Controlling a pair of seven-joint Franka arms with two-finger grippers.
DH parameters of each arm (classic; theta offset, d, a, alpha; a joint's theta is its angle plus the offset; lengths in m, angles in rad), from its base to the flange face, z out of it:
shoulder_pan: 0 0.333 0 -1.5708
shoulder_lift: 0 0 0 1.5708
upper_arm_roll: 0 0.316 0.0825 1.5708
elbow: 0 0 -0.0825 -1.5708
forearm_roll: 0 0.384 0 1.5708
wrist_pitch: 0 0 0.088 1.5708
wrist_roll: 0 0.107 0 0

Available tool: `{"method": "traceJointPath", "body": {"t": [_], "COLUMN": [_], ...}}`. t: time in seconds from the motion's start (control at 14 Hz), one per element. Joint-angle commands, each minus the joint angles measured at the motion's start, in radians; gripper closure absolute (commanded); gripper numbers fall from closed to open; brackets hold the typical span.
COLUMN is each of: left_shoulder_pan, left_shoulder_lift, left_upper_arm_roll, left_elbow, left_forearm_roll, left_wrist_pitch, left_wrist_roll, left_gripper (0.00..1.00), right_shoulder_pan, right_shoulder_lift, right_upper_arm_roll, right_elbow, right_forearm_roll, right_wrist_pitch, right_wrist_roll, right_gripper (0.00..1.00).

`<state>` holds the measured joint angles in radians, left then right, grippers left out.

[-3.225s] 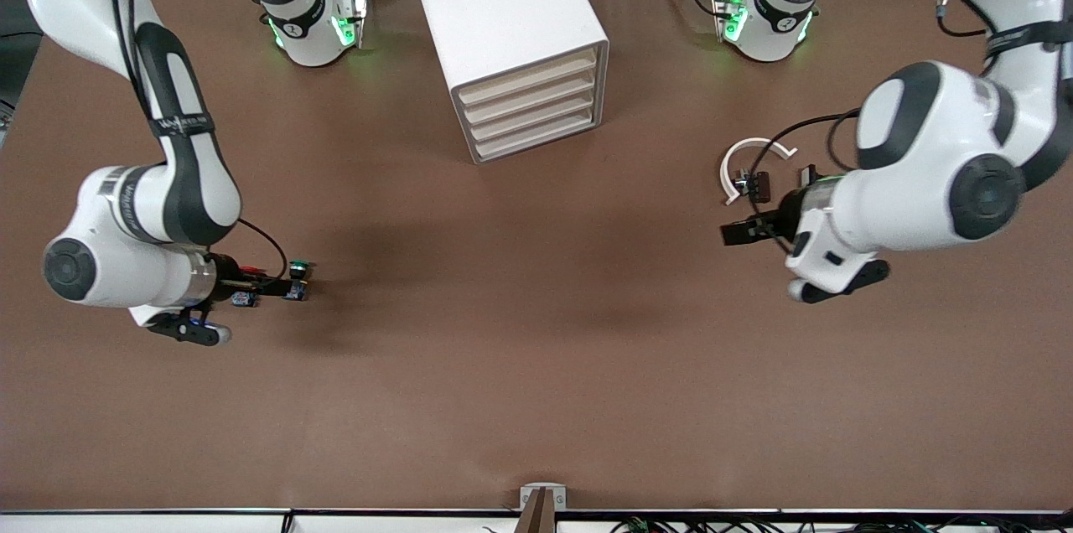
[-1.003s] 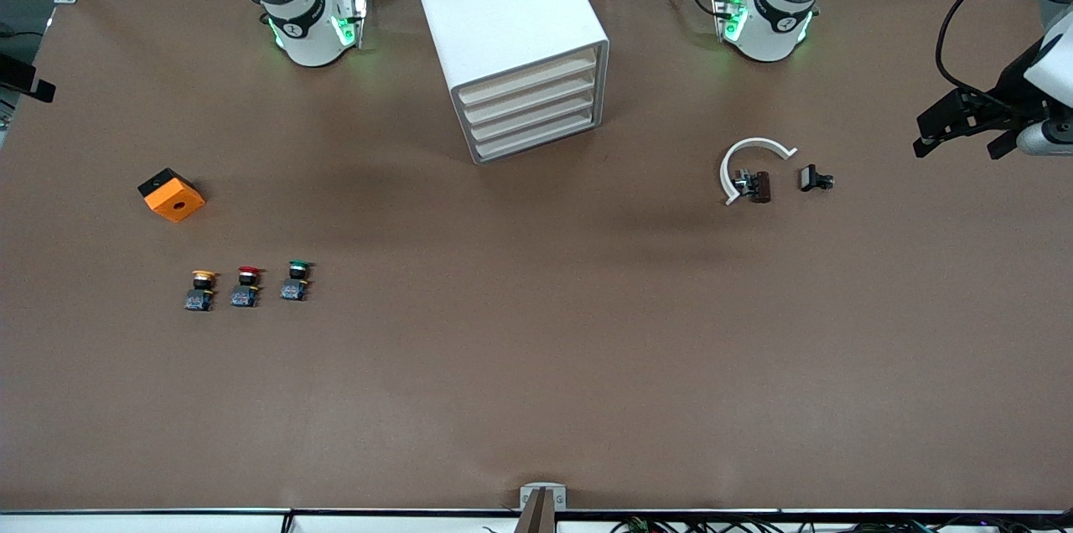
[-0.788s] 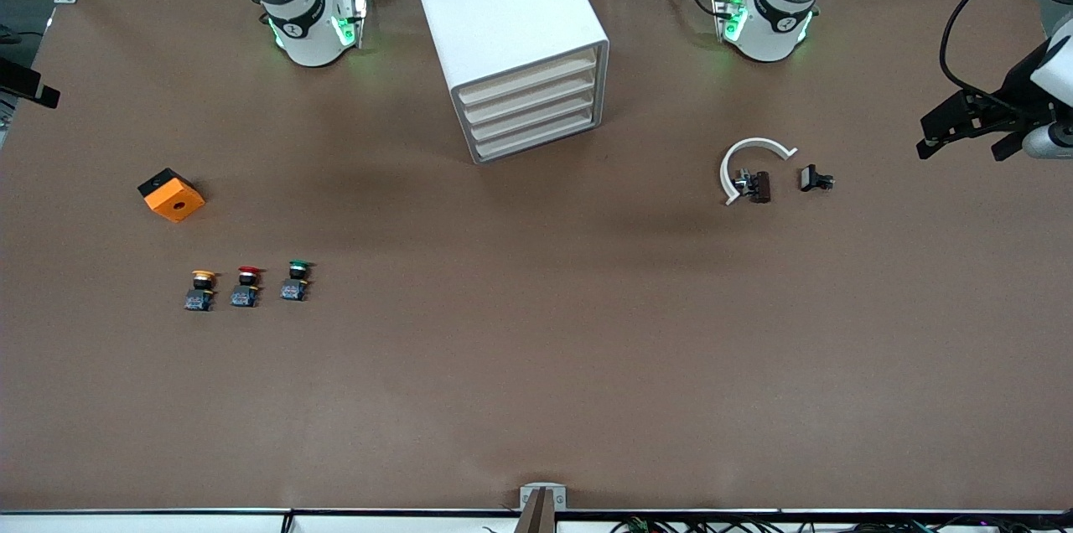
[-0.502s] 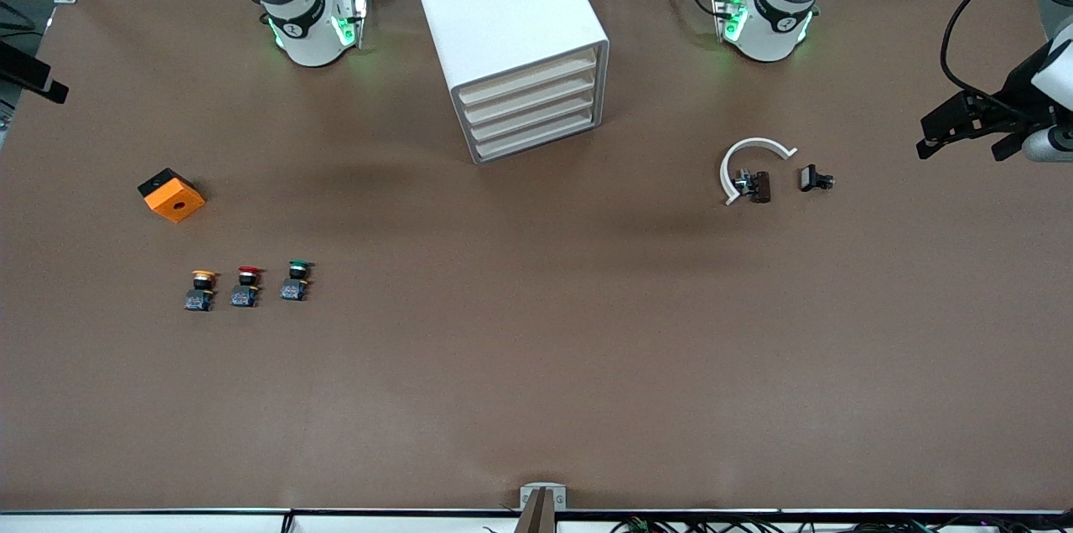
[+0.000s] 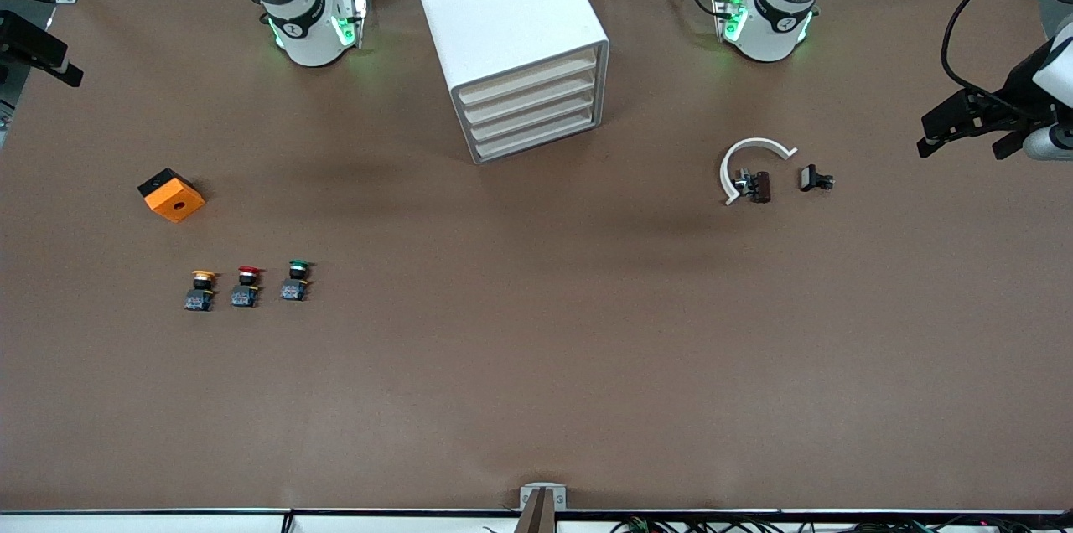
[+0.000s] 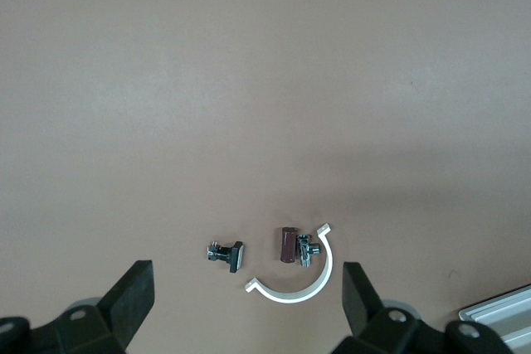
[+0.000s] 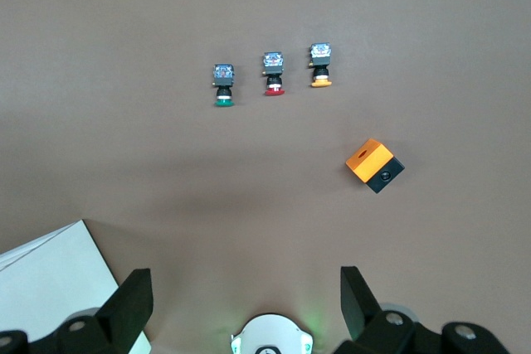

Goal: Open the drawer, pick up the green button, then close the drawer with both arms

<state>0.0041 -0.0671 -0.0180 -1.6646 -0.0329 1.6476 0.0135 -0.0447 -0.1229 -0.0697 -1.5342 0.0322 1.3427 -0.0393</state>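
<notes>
Drawer (image 5: 530,116) shut; green button (image 5: 294,281) out on the desk (image 5: 536,365). Task looks finished: left gripper (image 5: 964,124) and right gripper (image 7: 241,300) wait at desk ends, fingers wide, empty.

Below the spread fingers (image 7: 129,304) of the right end effector (image 7: 241,300), high over the desk (image 7: 431,22), lie the green-capped button (image 7: 223,85), a red-capped button (image 7: 273,72), a yellow-capped button (image 7: 319,64) and an orange block (image 7: 374,165).

white arm bases (image 5: 312,22) with black rings, green lights, black cables, black gripper (image 5: 964,124)

Robotics lab: two bench-mounted arms (image 5: 306,18), brown table (image 5: 536,365).
</notes>
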Motion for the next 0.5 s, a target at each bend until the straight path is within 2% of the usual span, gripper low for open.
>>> {"method": "traceJointPath", "body": {"t": [0.0, 0.43], "left_shoulder_pan": [0.002, 0.002], "left_shoulder_lift": [0.013, 0.013], "left_upper_arm_roll": [-0.004, -0.005], "left_elbow": [0.028, 0.028], "left_forearm_roll": [0.004, 0.004], "left_wrist_pitch": [-0.022, -0.022], "left_wrist_roll": [-0.006, -0.006], "left_gripper": [0.0, 0.0], "right_shoulder_pan": [-0.017, -0.012], "right_shoulder_lift": [-0.027, -0.04], "right_upper_arm_roll": [0.01, 0.01], "right_elbow": [-0.029, -0.035], "right_forearm_roll": [-0.008, -0.02], "right_wrist_pitch": [0.015, 0.013], "right_wrist_roll": [-0.031, -0.031], "right_gripper": [0.0, 0.0]}}
